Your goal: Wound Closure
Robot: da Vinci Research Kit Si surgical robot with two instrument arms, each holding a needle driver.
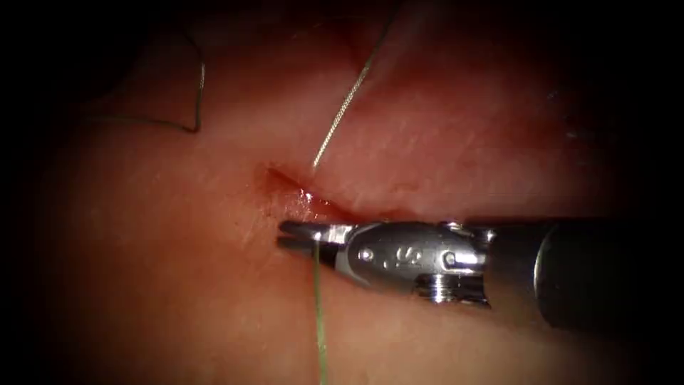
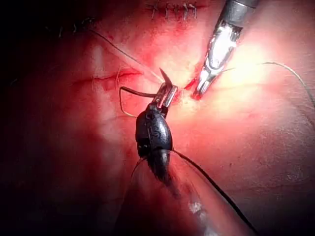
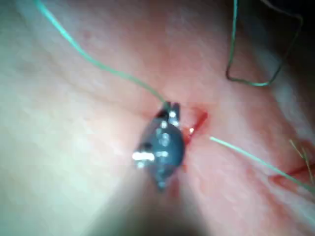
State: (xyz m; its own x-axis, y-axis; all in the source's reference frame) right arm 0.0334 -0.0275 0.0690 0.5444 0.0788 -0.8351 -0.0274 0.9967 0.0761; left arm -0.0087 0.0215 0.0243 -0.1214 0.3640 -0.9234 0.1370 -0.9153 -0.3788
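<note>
Your right claw point(image 1: 288, 236) grips the thread point(image 1: 340, 114) just below the cut point(image 1: 306, 199).
Your left claw point(image 2: 167, 93), in the left wrist view, is closed on the needle point(image 2: 165, 77) near its point, over the tissue point(image 1: 178, 285).

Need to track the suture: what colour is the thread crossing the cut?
Pale green thread, clearest in the endoscope view, held in the right tool.
</note>
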